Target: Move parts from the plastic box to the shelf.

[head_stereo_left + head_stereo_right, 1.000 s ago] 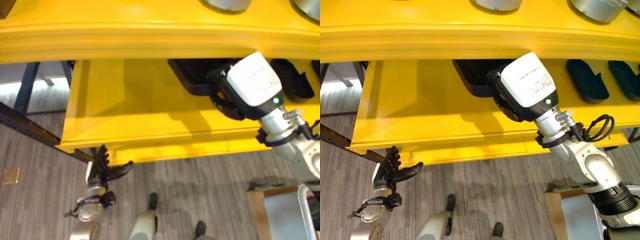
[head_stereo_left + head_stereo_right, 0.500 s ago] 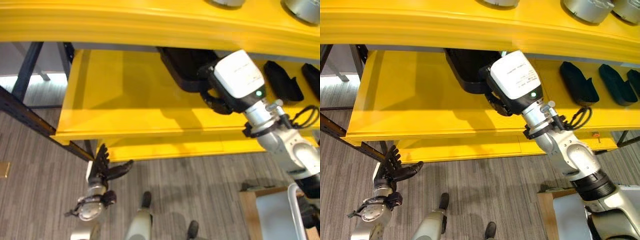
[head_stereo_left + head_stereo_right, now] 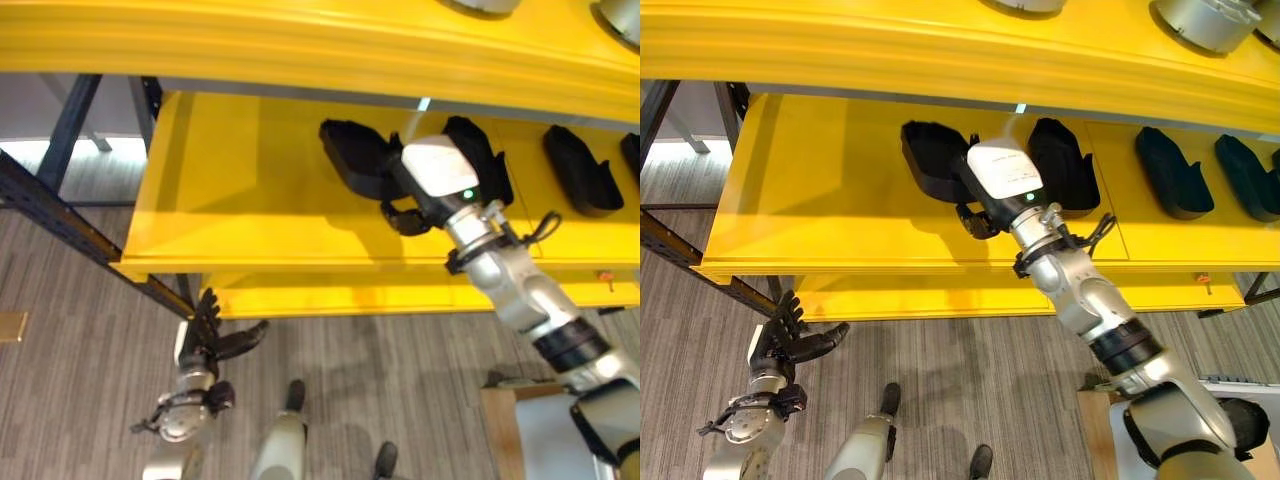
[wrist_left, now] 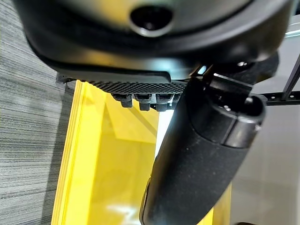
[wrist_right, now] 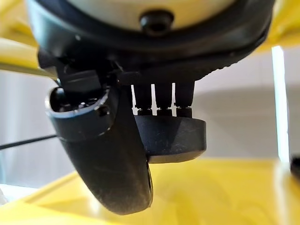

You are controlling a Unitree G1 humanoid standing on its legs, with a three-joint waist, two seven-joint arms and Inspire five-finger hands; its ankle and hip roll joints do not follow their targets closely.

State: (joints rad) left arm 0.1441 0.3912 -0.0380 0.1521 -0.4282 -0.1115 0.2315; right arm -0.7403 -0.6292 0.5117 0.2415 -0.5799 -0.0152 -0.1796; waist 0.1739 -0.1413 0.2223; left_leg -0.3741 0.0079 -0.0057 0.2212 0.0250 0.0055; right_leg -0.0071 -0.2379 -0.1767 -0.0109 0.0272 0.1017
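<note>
Seen from my head cameras, the placing step was in hand: a part was being set down on the bright yellow metal shelf (image 3: 840,215), which ran across the upper half of the view.

At about 7 o'clock, my left hand (image 3: 205,340) hung idle below the shelf's front lip, over the grey striped carpet floor (image 3: 90,380). It pointed up, fingers straight and spread, thumb jutting toward 3 o'clock, holding nothing.

Near the centre, a black moulded plastic part (image 3: 930,160) was held above the middle deck. My right hand (image 3: 978,215) was at its near end, at about 1 o'clock from centre, under the white-cased wrist. The right arm reached up from 5 o'clock, extended and angled toward 11 o'clock. In the right wrist view the fingers ran straight over the top of a black rounded piece with the thumb hanging down beside it; they gripped it.

Further toward 3 o'clock, more black moulded parts (image 3: 1065,165) sat in a row on the same deck, apart from one another.

My judgement: the next move called for keeping hold of the part and lowering it onto the middle deck, clear of the upper deck.
</note>
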